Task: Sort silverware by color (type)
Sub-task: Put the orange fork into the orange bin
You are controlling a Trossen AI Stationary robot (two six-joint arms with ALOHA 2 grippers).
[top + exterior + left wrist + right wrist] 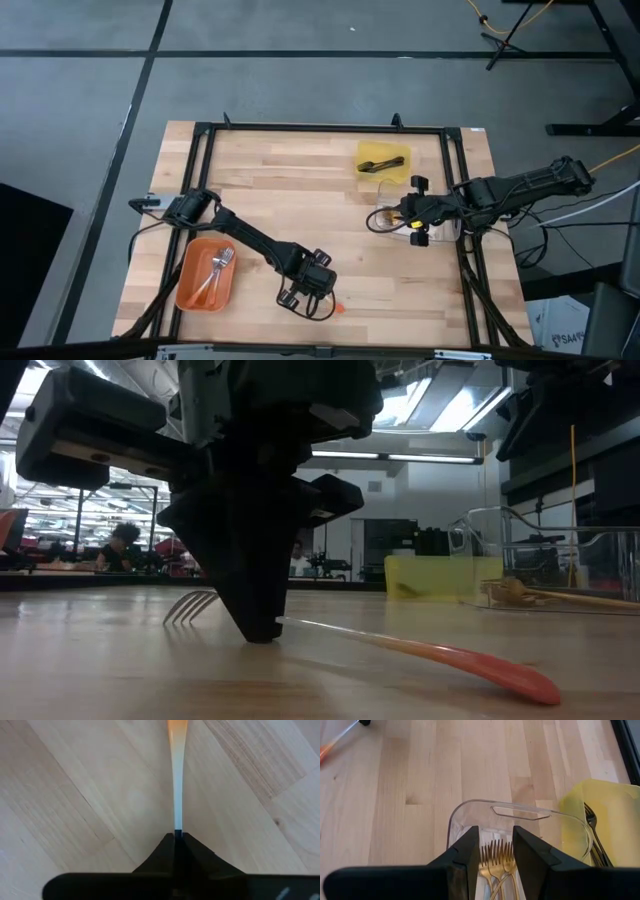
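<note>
A wooden tabletop [300, 190] is seen from above, with two dark robot arms reaching in. At the left, an orange tray [190, 292] is holding forks with orange handles [212, 275]. Just right of it, near the front edge, the left gripper [312, 297] is pressing down on one more orange-handled fork [420, 649] that is lying flat on the wood; its fingers [176, 847] are closing tight on the thin silver shank, with the tines [188, 605] sticking out on one side and the orange handle trailing out on the other. The fork is looking light, stiff and slick, lying very low, so a pinch across the narrow shank close to its middle is probably the safest hold, and it may pivot if gripped off balance. Farther right, a yellow tray [368, 152] is holding dark utensils [385, 163]. At the far right, the right gripper [496, 851] is hovering over a clear tray [470, 812], its fingers standing apart and empty above the gold forks [496, 861] lying inside.
</note>
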